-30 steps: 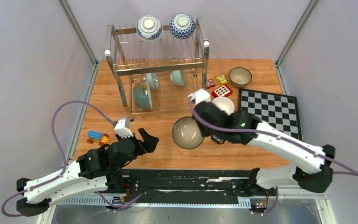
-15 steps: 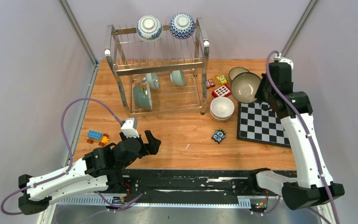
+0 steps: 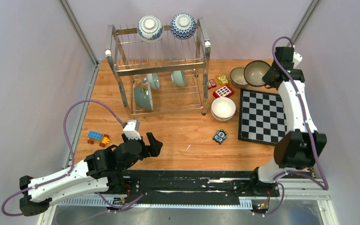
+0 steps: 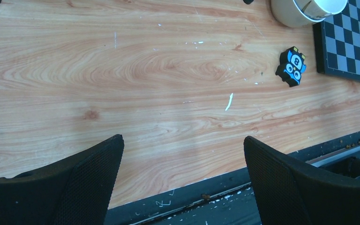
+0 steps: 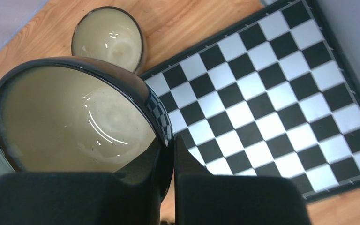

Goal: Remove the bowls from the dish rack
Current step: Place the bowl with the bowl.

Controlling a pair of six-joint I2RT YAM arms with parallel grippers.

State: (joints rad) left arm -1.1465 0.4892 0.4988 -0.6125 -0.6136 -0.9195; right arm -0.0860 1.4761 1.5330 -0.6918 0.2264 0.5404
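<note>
The counter is light wood with a clear grain, marked by a few white scuffs, and its near edge is a black rail. Pale lilac-grey walls stand on three sides, with metal posts in the far corners. A black-and-white chessboard lies at the right, and small toy blocks are scattered about.

The shiny steel dish rack stands at the back, left of centre. Two blue-and-white bowls sit upside down on its top tier. Three pale green bowls stand on edge in the lower tier. Cream-white bowls are stacked on the counter just right of the rack.

At the far right corner, the right gripper is pinched closed on the rim of a glossy bowl, dark brown outside and beige inside. This held bowl is tilted, by the chessboard's far edge. A smaller dark bowl rests just beside it.

The left gripper hangs wide open and empty over the counter's near edge.
</note>
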